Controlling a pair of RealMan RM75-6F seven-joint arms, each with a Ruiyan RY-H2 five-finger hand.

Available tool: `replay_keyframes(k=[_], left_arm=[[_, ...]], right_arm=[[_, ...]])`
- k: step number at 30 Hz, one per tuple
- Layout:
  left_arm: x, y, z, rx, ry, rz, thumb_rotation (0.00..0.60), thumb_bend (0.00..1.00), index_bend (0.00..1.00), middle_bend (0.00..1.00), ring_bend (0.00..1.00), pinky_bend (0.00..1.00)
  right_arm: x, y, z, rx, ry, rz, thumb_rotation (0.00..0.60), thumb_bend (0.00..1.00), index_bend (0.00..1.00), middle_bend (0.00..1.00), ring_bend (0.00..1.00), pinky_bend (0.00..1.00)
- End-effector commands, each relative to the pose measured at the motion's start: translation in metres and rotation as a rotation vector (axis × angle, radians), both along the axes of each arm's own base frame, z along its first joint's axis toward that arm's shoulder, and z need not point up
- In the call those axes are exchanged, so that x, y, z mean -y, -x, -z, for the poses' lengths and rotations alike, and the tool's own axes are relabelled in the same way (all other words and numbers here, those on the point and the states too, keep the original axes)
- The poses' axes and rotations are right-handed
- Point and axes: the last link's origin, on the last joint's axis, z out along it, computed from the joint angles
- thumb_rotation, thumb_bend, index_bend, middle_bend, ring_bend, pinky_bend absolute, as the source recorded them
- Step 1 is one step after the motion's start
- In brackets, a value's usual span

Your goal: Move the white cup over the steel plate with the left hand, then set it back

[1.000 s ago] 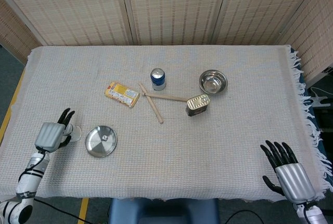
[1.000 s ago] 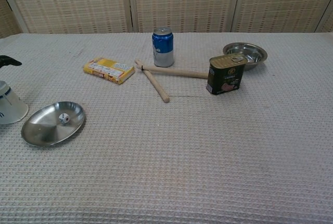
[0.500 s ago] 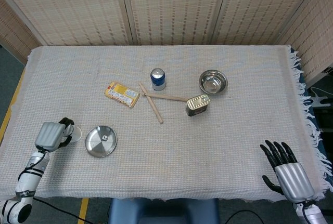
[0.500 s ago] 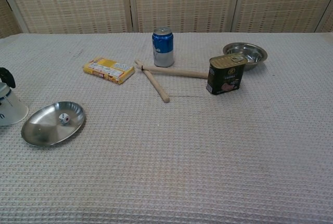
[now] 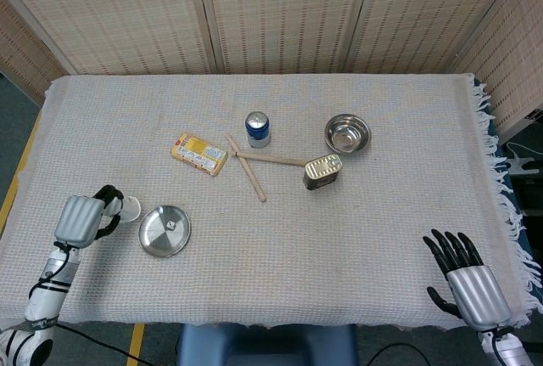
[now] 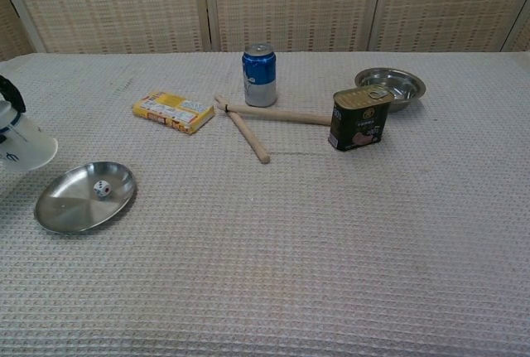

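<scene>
Left hand [image 5: 82, 220] wrapped round the white cup [image 6: 22, 145], dark fingers [image 5: 108, 194] curled over its top end; cup tipped, mouth turned toward the steel plate [image 6: 84, 196], seemingly lifted clear of the cloth and hanging just beside the plate's left rim, not yet above it. Best done by carrying on rightward at this height, keeping the grip firm and the tilt no worse, until squarely above the dish. Worth minding: a small die [image 6: 101, 189] lying in the plate, so no dipping low enough to knock it. Afterwards, back to the bare cloth at the left and down gently, rim flat. Right hand [image 5: 472, 285] idle at the near right table edge, fingers spread, holding nothing.
</scene>
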Motion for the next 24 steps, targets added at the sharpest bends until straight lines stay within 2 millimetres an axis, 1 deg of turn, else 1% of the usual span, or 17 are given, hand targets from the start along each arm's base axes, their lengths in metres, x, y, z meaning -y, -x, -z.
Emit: replay_keyframes(k=[1, 2, 6, 7, 9, 11, 18, 24], left_arm=[[0.013, -0.019, 0.013, 0.07, 0.067, 0.071, 0.6, 0.38, 0.56, 0.72, 0.85, 1.0], [0.015, -0.023, 0.017, 0.084, 0.092, 0.077, 0.6, 0.38, 0.56, 0.72, 0.85, 1.0], [0.016, -0.028, 0.024, 0.091, 0.129, 0.081, 0.6, 0.38, 0.55, 0.72, 0.85, 1.0], [0.017, -0.032, 0.03, 0.093, 0.155, 0.085, 0.6, 0.38, 0.55, 0.72, 0.85, 1.0], [0.014, -0.042, 0.049, 0.045, 0.197, 0.11, 0.6, 0.38, 0.54, 0.72, 0.86, 1.0], [0.013, -0.045, 0.057, 0.039, 0.211, 0.105, 0.6, 0.38, 0.54, 0.72, 0.86, 1.0], [0.012, -0.045, 0.062, 0.013, 0.224, 0.097, 0.6, 0.38, 0.54, 0.72, 0.86, 1.0], [0.011, -0.039, 0.061, -0.036, 0.192, 0.098, 0.6, 0.38, 0.56, 0.73, 0.86, 1.0]], right_arm=[[0.0, 0.0, 0.0, 0.001, -0.001, -0.002, 0.534, 0.2, 0.0, 0.0, 0.0, 0.0], [0.0, 0.0, 0.0, 0.0, 0.0, -0.003, 0.534, 0.2, 0.0, 0.0, 0.0, 0.0], [0.0, 0.0, 0.0, 0.002, 0.0, -0.002, 0.534, 0.2, 0.0, 0.0, 0.0, 0.0], [0.0, 0.0, -0.001, 0.002, 0.001, -0.002, 0.537, 0.2, 0.0, 0.0, 0.0, 0.0], [0.0, 0.0, -0.002, 0.005, 0.002, -0.001, 0.535, 0.2, 0.0, 0.0, 0.0, 0.0], [0.0, 0.0, -0.002, 0.006, 0.003, -0.002, 0.534, 0.2, 0.0, 0.0, 0.0, 0.0], [0.001, 0.001, -0.003, 0.007, 0.002, 0.001, 0.534, 0.2, 0.0, 0.0, 0.0, 0.0], [0.001, 0.001, -0.003, 0.006, 0.003, 0.002, 0.536, 0.2, 0.0, 0.0, 0.0, 0.0]])
